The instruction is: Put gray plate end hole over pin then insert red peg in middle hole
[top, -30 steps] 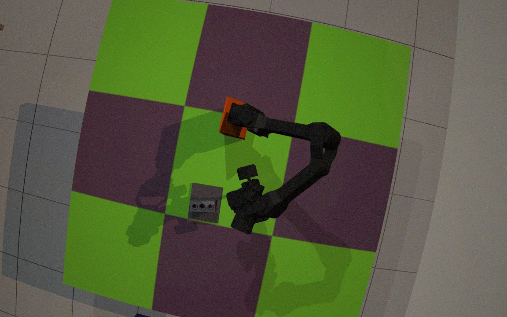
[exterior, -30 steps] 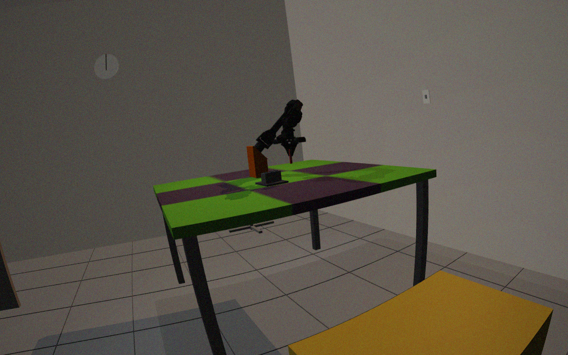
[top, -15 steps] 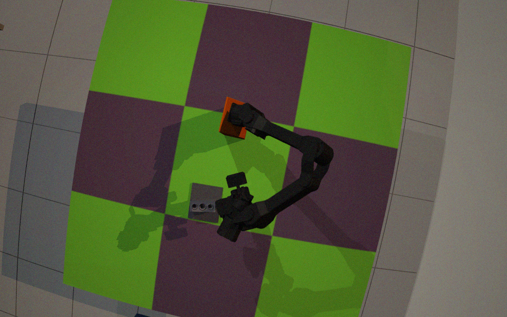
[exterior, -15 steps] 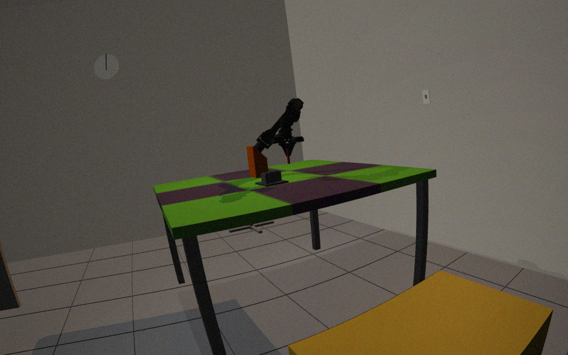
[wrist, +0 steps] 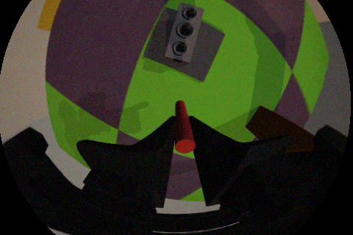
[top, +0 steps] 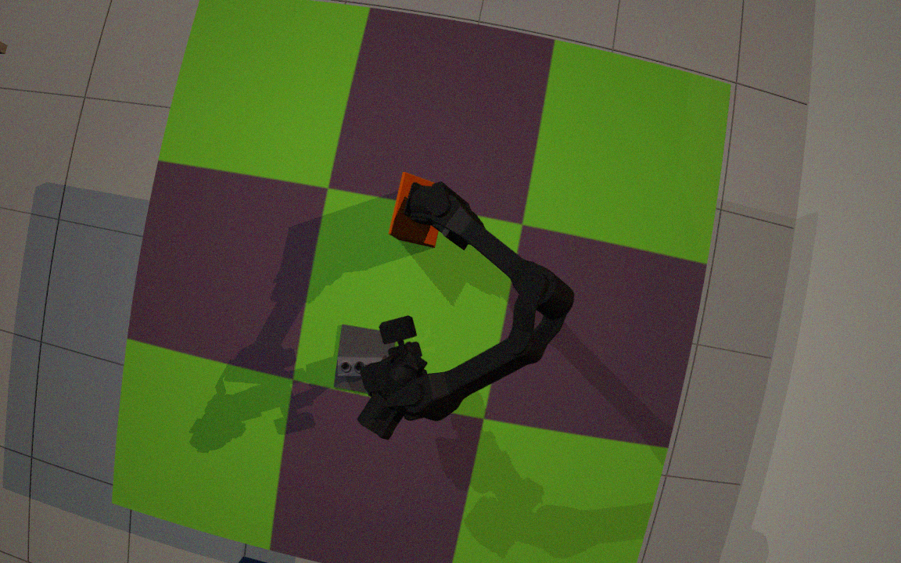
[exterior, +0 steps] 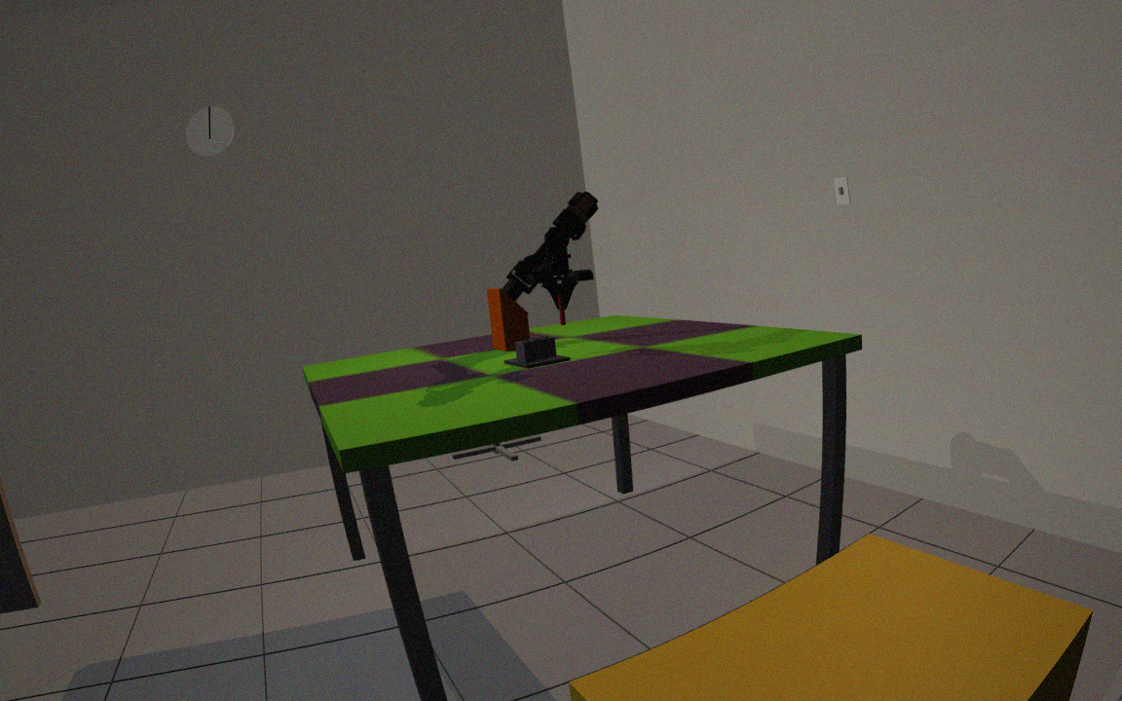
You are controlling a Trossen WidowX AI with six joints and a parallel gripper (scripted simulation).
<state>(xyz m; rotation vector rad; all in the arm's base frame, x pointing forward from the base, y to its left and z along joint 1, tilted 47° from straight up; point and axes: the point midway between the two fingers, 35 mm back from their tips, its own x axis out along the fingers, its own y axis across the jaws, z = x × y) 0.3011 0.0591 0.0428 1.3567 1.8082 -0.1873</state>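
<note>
The gray plate [top: 352,375] [exterior: 536,350] [wrist: 193,40] is a block with three holes in a row. It lies flat on the dark square base [top: 359,338] [wrist: 211,52]. The pin is not clearly visible. In the wrist view, the plate and base are beyond the fingertips, toward the top. My gripper [exterior: 561,302] [wrist: 182,120] is shut on the red peg [exterior: 561,315] [wrist: 184,130]. The peg is in the air, its lower end clear of the table and outside the holes. In the top view, the arm hides the peg and part of the plate and base.
The orange arm mount [top: 398,215] [exterior: 507,324] [wrist: 277,128] stands on the green and purple checkered table [top: 439,105] [exterior: 660,370], behind the base. A yellow box [exterior: 843,618] stands on the floor in front of the table.
</note>
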